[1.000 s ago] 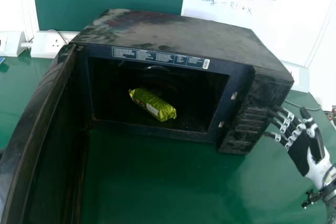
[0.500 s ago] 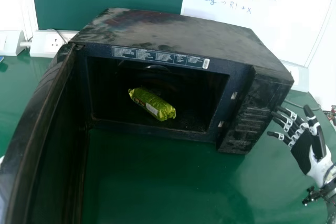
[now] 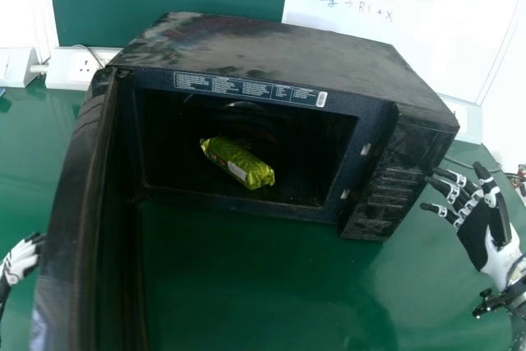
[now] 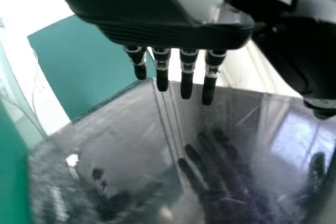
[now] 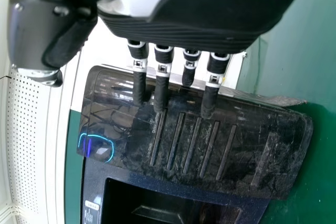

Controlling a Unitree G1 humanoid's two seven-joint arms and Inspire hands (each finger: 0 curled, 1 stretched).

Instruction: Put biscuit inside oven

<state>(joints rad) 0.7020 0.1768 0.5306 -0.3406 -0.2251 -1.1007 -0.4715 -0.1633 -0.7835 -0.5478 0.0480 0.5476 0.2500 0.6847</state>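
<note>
oven door [image 3: 74, 203] further inward, label strip [image 3: 246, 89] above biscuit pack [image 3: 237, 162]

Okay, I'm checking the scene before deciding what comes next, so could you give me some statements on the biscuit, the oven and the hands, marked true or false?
1. The biscuit packet lies inside the oven. True.
2. The oven door is closed. False: it stands open.
3. The right hand is gripping the packet. False: it is beside the control panel, its fingers extended.
4. The left hand is on the outer side of the door. True.
5. The packet is bright red. False: it is yellowish green.
</note>
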